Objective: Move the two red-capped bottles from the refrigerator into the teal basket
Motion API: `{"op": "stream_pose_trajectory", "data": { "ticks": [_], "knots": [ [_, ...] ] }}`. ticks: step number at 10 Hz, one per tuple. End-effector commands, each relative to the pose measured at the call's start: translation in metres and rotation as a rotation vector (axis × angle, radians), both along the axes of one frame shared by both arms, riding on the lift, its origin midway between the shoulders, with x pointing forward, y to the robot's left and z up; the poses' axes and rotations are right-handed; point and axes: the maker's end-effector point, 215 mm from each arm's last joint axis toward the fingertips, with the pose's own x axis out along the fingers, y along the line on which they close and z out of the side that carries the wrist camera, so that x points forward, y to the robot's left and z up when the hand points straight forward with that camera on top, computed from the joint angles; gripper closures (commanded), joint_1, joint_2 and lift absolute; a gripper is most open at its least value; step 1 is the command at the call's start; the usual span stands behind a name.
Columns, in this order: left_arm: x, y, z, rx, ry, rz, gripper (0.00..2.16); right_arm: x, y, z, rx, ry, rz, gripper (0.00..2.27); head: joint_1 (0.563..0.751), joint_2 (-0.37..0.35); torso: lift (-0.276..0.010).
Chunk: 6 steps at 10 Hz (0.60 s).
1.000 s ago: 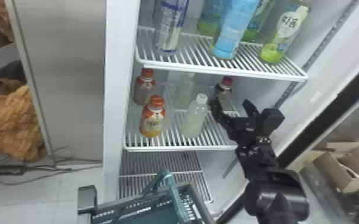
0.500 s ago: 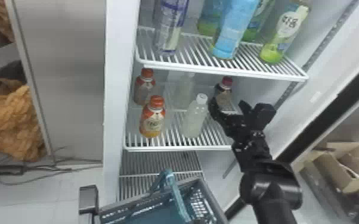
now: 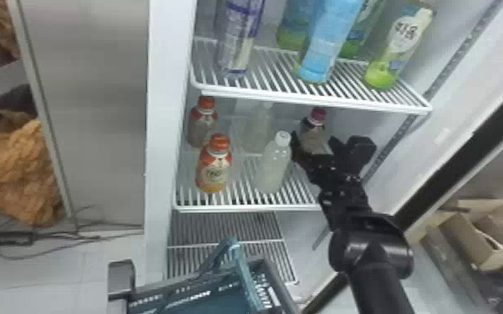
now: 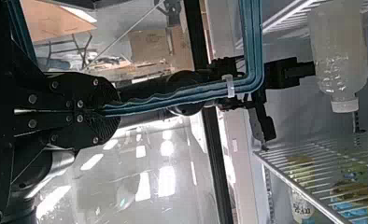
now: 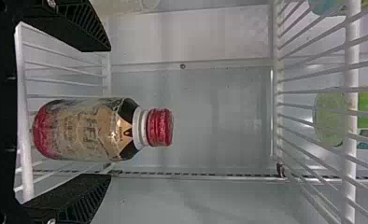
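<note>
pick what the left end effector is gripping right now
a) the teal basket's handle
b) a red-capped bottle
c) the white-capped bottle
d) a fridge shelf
a: the left end effector is shut on the teal basket's handle, which runs out from between its fingers.

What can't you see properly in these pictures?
- The bottom inside the basket: cut off by the head view's lower edge.
- The tall blue bottle's cap: cut off by the head view's top edge.
- Small writing on the red-capped bottle: blurred in the right wrist view.
</note>
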Motion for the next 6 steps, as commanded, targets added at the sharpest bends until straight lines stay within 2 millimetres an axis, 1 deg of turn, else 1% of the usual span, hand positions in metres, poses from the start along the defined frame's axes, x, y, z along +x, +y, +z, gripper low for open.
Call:
{"op": "stream_pose_trajectory", "data": {
  "ticks": [1,2,5,6],
  "knots": [
    [0.002,0.001,0.001,-0.003,0.0,0.005,1.13,0.005,-0.003,0.001,-0.018,0.005,-0.015,0.04,0.695,-0.35,-0.228],
    [0.001,0.0,0.0,-0.003,0.003,0.004,1.13,0.008,-0.006,0.005,-0.037,0.002,-0.031,0.04,0.695,-0.35,-0.228],
    [0.0,0.0,0.001,-0.003,0.001,0.001,1.13,0.02,-0.015,-0.006,-0.031,0.043,-0.052,0.04,0.695,-0.35,-0.228],
    [0.0,0.0,0.0,-0.004,0.004,0.001,1.13,0.024,-0.013,-0.003,-0.03,0.046,-0.048,0.04,0.695,-0.35,-0.228]
  ]
}}
